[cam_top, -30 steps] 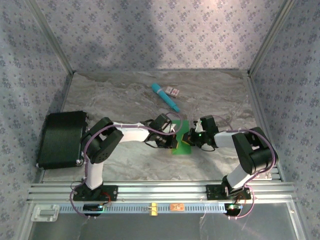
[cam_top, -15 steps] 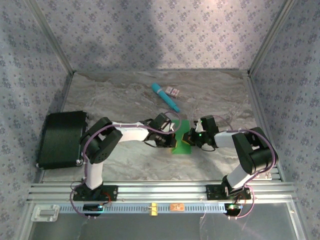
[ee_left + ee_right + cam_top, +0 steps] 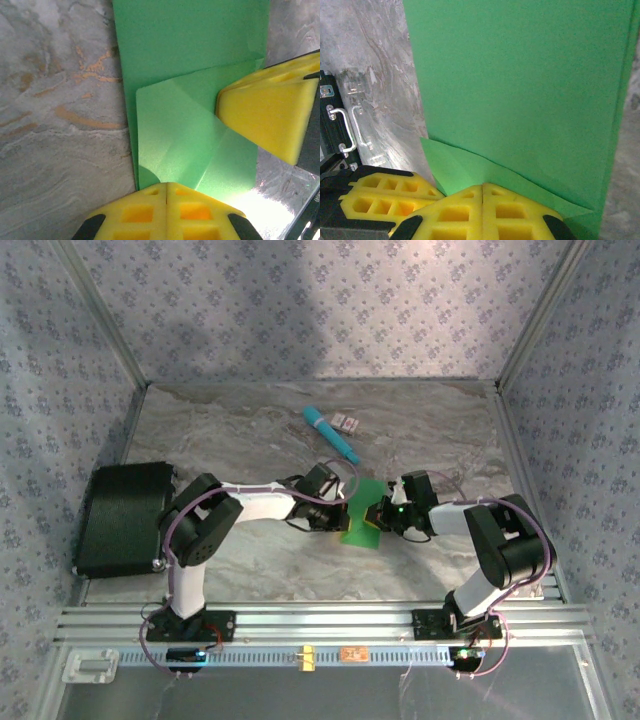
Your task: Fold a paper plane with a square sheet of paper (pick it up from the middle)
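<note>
At centre of the top view, the thin bright green square sheet of paper (image 3: 362,525) lies flat on the grey marbled surface (image 3: 240,435), one corner folded into a triangular flap. Left fingers (image 3: 135,212) and right fingers (image 3: 520,212), yellow latticed foam, are each pressed together at the flap. Risk: smooth paper sliding sideways, skewing the crease.

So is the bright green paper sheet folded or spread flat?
Partly folded: the bright green paper sheet has one corner flap creased over onto itself.

The square sheet of paper (image 3: 362,530) lies on the table (image 3: 250,430) between left claw (image 3: 343,512) and right claw (image 3: 378,515).
</note>
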